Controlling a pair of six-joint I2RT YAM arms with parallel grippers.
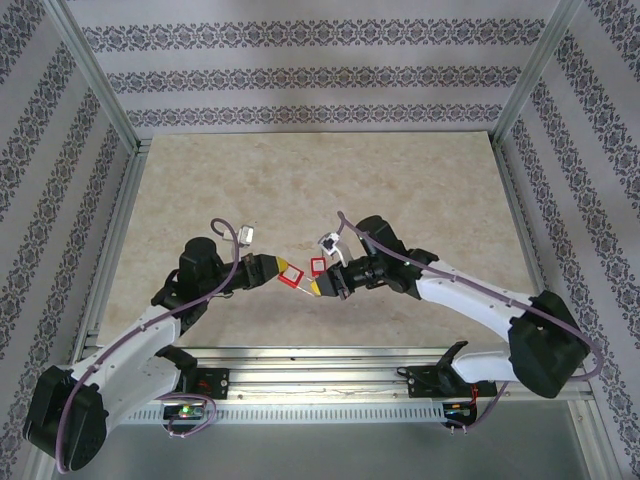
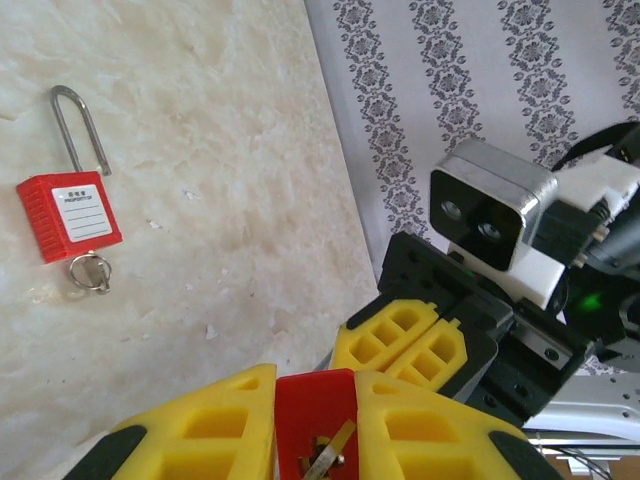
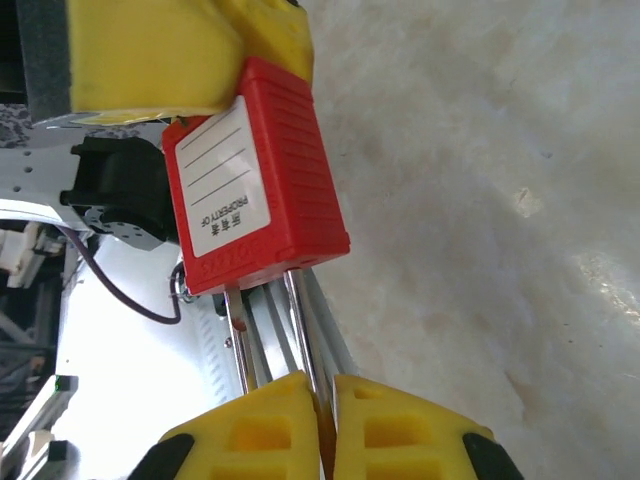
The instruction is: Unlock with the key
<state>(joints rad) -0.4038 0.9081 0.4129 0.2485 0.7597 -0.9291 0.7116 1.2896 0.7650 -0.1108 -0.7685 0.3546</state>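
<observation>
My left gripper (image 2: 316, 378) is shut on the body of a red padlock (image 2: 314, 410), which it holds above the table. A silvery key (image 2: 330, 452) sticks out of the keyhole. From the right wrist the same padlock (image 3: 255, 180) shows its white label, and its steel shackle (image 3: 303, 330) runs down into my right gripper (image 3: 326, 388), which is shut on it. Seen from above, the two grippers meet tip to tip: left gripper (image 1: 274, 269), padlock (image 1: 289, 274), right gripper (image 1: 320, 288).
A second red padlock (image 2: 68, 215) lies flat on the marble table (image 2: 220, 150) with a metal ring (image 2: 90, 272) at its base; from above this padlock (image 1: 320, 265) lies just behind the grippers. Patterned walls enclose the table.
</observation>
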